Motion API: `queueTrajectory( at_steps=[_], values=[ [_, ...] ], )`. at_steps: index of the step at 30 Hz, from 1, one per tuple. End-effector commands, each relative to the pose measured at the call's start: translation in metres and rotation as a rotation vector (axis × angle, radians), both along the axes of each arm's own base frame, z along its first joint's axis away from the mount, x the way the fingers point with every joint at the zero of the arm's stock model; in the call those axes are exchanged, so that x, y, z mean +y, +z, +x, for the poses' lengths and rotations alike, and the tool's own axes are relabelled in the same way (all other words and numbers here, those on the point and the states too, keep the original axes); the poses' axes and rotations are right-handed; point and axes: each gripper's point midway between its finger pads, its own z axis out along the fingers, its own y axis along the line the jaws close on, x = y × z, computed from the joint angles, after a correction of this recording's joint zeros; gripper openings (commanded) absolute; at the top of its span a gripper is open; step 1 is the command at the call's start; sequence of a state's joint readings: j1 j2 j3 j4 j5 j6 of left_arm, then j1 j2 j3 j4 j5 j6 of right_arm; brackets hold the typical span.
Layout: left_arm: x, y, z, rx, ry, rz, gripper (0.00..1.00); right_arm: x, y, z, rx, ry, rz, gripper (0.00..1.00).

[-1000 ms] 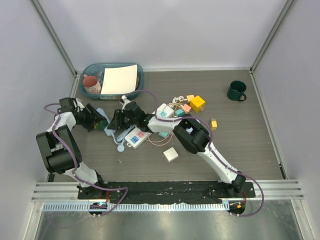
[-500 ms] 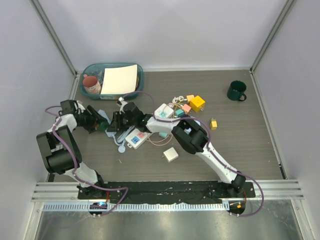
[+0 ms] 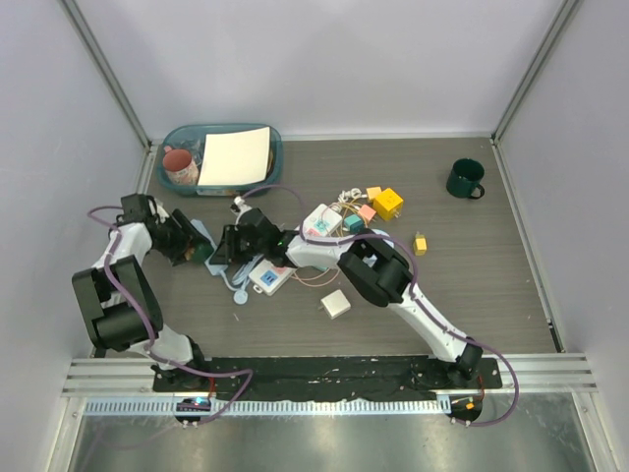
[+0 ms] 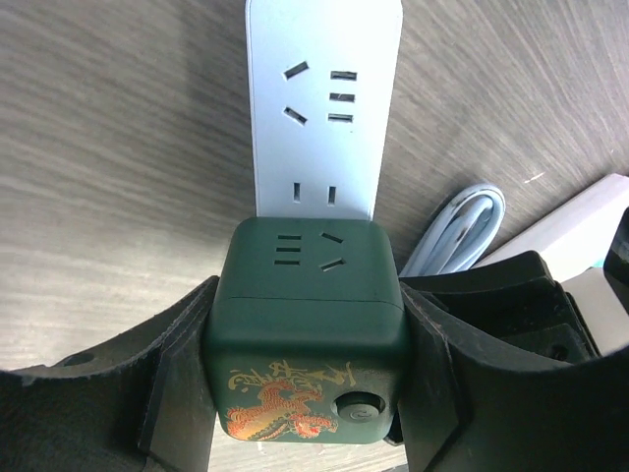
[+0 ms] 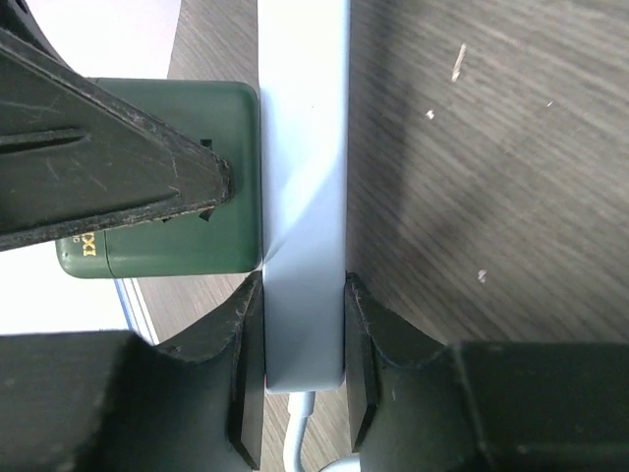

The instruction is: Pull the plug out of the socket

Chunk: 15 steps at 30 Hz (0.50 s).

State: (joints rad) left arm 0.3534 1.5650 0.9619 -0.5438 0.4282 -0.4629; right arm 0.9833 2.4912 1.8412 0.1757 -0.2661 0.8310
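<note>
Far left, back of desk [image 3: 491, 275]:
- Teal basin [image 3: 187, 129], holding a pink mug [image 3: 180, 165] and a white sheet [image 3: 236, 155] laid across its rim.

Left of centre:
- Left gripper [image 4: 307, 374]. Pinching a dark green cube adapter [image 4: 305, 295], one finger flat against each side.
- Dark green cube adapter. Outlet slots on its upper face, gold dragon print and a round button nearer the wrist. Seated on one end of the light-blue strip [image 4: 322, 108].
- Light-blue strip. Bare outlets show beyond the cube; its pale cord is coiled just beside it.
- Right gripper [image 5: 305, 354]. Clamped on the light-blue strip at its cord end, fingers [image 5: 246, 354] pressed to two opposite faces. The green cube juts from the strip just past the fingertips.

Centre:
- Socket [image 3: 269, 276]. White power strip with pastel outlet faces, lying flat on the desk just right of the two grippers. The right arm crosses above part of it. Neither gripper holds it.
- Plug [image 3: 336, 304]. Small white square block, lying free on the desk to the right of the socket and nearer the arm bases. It is not touching the socket.

Right of centre:
- Yellow cube [image 3: 388, 204] among small coloured blocks.
- Small yellow block [image 3: 421, 243], apart from the cluster.

Far right, back:
- Dark green mug [image 3: 464, 179], upright.
</note>
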Motion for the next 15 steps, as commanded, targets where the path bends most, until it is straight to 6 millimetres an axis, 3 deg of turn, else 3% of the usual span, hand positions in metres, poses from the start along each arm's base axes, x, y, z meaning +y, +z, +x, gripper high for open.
queueTrajectory(
  at_steps=[1, 4, 6, 8, 10, 11, 15],
  values=[
    [0.019, 0.006, -0.017, -0.006, 0.064, 0.130, 0.00, -0.046, -0.059, 0.001, 0.041, -0.111, -0.262, 0.01],
    [0.035, 0.014, -0.015, 0.003, 0.082, 0.208, 0.00, -0.054, -0.060, 0.006, 0.009, -0.130, -0.326, 0.01],
    [0.036, 0.035, 0.002, -0.054, 0.101, 0.188, 0.00, -0.057, -0.064, 0.004, 0.011, -0.131, -0.332, 0.01],
    [0.019, 0.051, 0.022, -0.193, 0.079, 0.093, 0.00, -0.053, -0.063, -0.002, 0.046, -0.122, -0.278, 0.01],
    [0.002, 0.053, 0.025, -0.245, 0.088, -0.019, 0.00, -0.050, -0.062, 0.000, 0.112, -0.123, -0.191, 0.01],
    [-0.011, 0.050, 0.021, -0.281, 0.057, -0.076, 0.00, -0.047, -0.059, 0.001, 0.156, -0.140, -0.110, 0.01],
    [-0.016, 0.039, 0.005, -0.255, 0.017, -0.068, 0.00, -0.059, -0.059, 0.010, 0.168, -0.152, -0.097, 0.01]
  ],
)
